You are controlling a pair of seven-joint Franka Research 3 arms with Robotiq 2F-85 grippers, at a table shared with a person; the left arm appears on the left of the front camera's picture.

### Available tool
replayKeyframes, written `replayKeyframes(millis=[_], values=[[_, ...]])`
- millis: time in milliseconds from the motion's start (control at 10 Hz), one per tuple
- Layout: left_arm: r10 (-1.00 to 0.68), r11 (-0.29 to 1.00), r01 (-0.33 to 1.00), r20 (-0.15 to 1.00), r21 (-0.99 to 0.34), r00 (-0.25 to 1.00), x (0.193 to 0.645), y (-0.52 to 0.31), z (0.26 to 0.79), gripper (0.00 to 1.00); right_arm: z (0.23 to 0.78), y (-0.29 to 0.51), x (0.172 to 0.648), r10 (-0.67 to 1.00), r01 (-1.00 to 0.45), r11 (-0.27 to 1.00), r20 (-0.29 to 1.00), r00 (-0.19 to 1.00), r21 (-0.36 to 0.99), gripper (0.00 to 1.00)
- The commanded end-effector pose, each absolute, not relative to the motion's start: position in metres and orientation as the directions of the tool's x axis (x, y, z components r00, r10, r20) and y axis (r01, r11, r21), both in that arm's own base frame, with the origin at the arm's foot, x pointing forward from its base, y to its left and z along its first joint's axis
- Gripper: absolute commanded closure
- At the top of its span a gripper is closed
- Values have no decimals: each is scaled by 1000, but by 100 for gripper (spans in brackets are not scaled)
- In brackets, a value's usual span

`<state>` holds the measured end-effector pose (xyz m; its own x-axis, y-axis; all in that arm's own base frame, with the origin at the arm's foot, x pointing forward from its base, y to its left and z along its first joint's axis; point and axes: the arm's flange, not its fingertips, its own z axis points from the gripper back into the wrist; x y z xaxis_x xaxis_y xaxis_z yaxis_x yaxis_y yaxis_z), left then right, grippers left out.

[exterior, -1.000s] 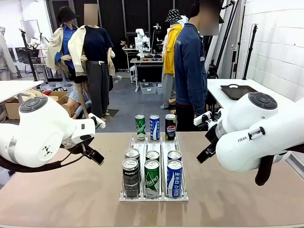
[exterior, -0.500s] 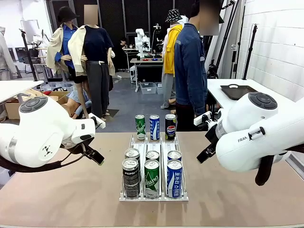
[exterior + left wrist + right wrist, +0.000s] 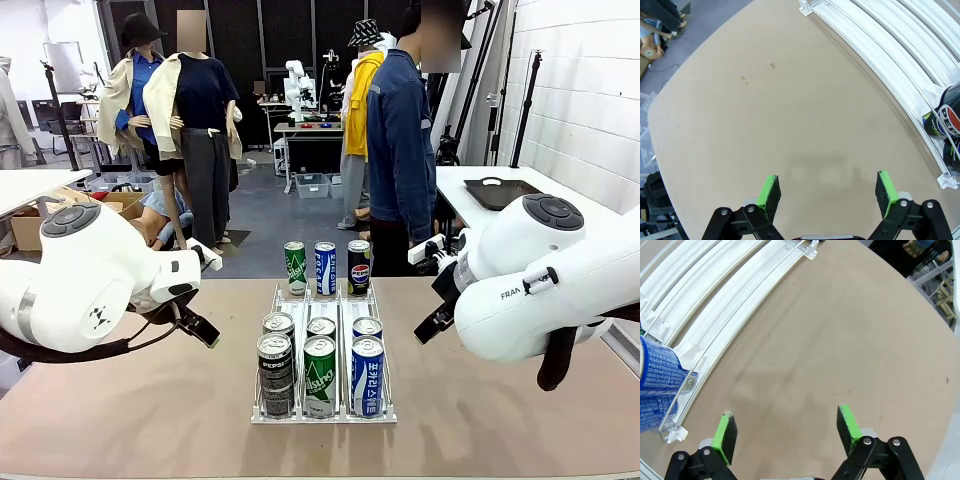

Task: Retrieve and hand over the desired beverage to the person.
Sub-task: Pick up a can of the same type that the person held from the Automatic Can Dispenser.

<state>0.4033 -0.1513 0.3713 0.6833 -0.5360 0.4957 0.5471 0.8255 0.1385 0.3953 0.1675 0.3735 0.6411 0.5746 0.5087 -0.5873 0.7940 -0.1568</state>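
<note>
Nine cans in white rack on table, left end effector left of rack, right end effector right of rack, both apart and empty, person behind rack

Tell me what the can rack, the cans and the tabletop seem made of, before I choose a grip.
Rack: likely plastic, white channels with thin wire side rails.
Cans: metal, probably aluminium; shiny silver tops with pull tabs, glossy printed sides.
Tabletop: matte tan, no glare; laminate or coated board, cannot tell which.
</note>
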Motion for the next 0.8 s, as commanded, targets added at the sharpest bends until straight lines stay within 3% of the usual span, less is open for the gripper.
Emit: replayKeyframes(millis=[0, 700], values=[[-535, 826, 546, 496, 138, 684, 403, -151, 371, 0, 374, 168, 395, 575, -588, 794, 509, 641, -157, 0], [-535, 826, 546, 496, 138, 684, 403, -151, 371, 0, 374, 168, 395, 575, -588, 794, 509, 641, -157, 0]])
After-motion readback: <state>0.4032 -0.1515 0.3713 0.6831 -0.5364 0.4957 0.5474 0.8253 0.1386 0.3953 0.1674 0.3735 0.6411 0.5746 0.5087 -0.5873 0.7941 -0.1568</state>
